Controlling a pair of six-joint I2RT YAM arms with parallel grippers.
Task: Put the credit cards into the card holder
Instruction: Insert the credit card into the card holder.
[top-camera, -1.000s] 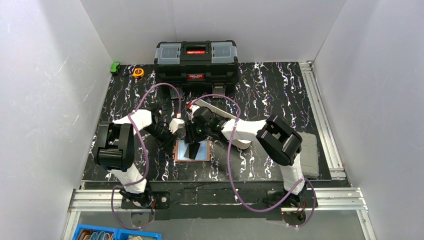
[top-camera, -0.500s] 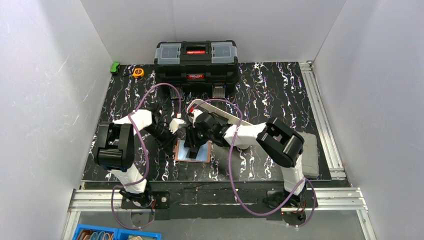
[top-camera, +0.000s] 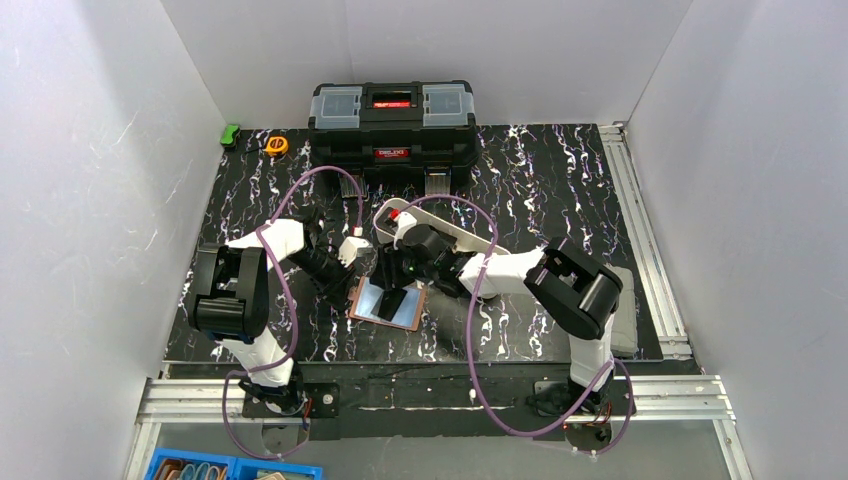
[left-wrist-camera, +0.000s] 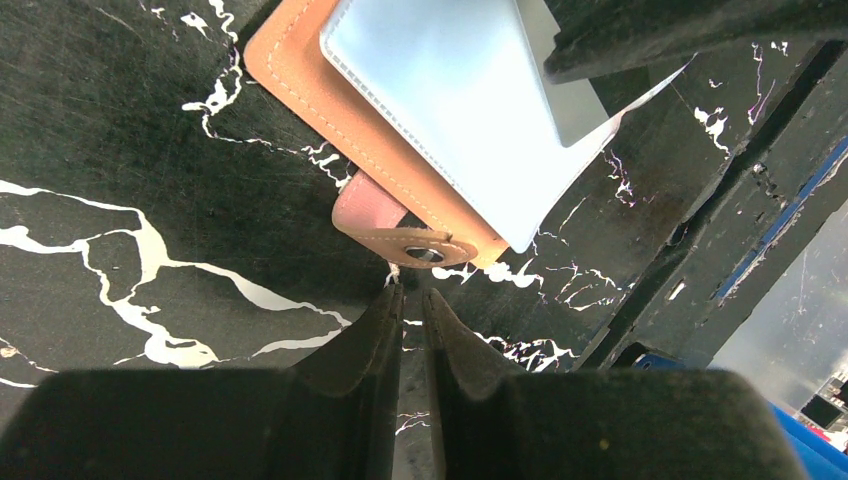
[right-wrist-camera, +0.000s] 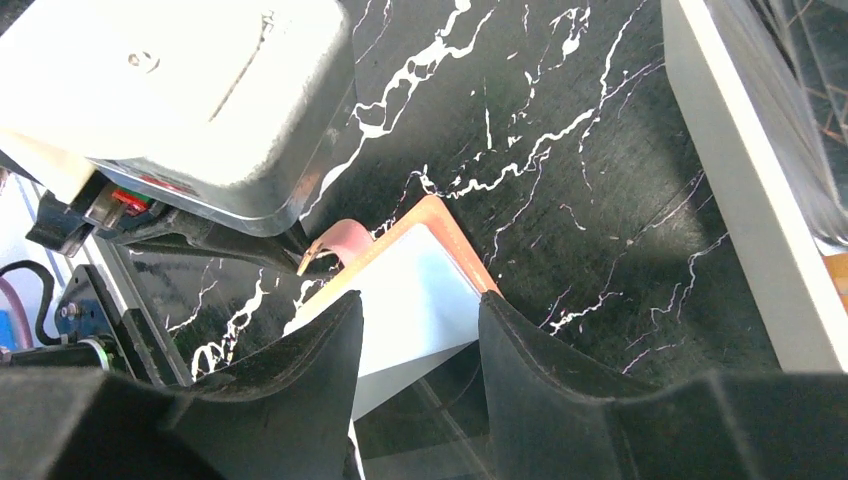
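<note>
The card holder (top-camera: 412, 312) lies open on the black marble table, tan-edged with a pale inside. A pale blue-grey credit card (left-wrist-camera: 590, 100) lies across that inside, one corner poking past the edge. My right gripper (top-camera: 392, 295) hovers low over it. Its jaws are open and stand astride the card (right-wrist-camera: 415, 310) without pinching it. My left gripper (left-wrist-camera: 410, 292) sits at the holder's far-left corner, jaws shut with only a thin slit and nothing in it. Its tips reach the snap tab (left-wrist-camera: 425, 247); I cannot tell whether they touch. In the top view the left gripper (top-camera: 360, 275) is mostly hidden.
A long white oval tray (top-camera: 452, 228) lies just behind the right wrist. A black toolbox (top-camera: 392, 120) stands at the back, with an orange tape measure (top-camera: 277, 145) and a green object (top-camera: 231, 133) to its left. A grey pad (top-camera: 620, 310) lies at the right edge.
The right gripper's jaws have spread wider over the card and its arm has shifted slightly right. The card holder has turned a little. The left arm has stayed put.
</note>
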